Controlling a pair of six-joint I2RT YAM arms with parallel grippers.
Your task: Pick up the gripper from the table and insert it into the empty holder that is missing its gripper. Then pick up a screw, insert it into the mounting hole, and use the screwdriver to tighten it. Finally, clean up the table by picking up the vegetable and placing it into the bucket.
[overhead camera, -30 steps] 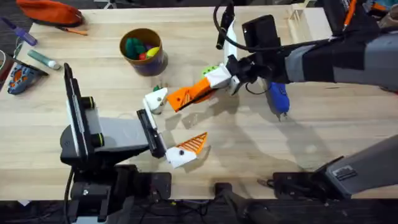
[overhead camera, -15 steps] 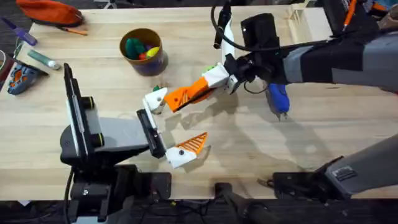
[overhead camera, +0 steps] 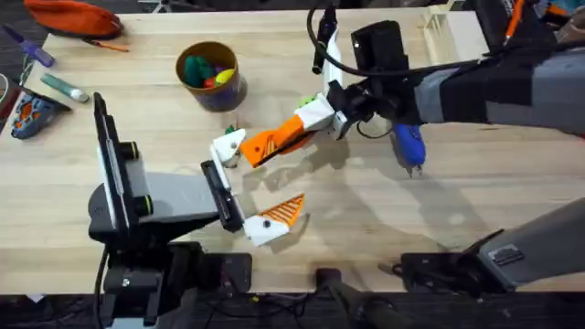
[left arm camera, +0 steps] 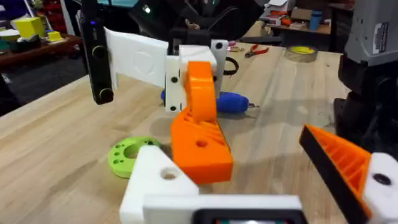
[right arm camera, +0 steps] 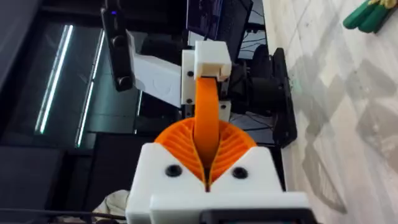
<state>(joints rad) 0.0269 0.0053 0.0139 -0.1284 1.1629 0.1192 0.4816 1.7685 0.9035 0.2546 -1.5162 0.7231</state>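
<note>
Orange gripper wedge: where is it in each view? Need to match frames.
Overhead: the gripper at centre, clamped in the right pincer.
Left wrist: the gripper at centre, standing tall.
Right wrist: the gripper at centre.
Shared landmark: the white holder at its tip.

One bucket [overhead camera: 210, 73], one screwdriver [overhead camera: 408, 144], one lime-green ring [left arm camera: 129, 154] — two hands [overhead camera: 245, 187] [overhead camera: 285, 137]

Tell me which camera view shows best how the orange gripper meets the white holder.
The left wrist view: the orange gripper stands close and sideways, its lower end at the white holder. The overhead view shows both small, the tip at the holder. In the right wrist view the right gripper clamps the wedge edge-on; the holder sits behind it.
</note>
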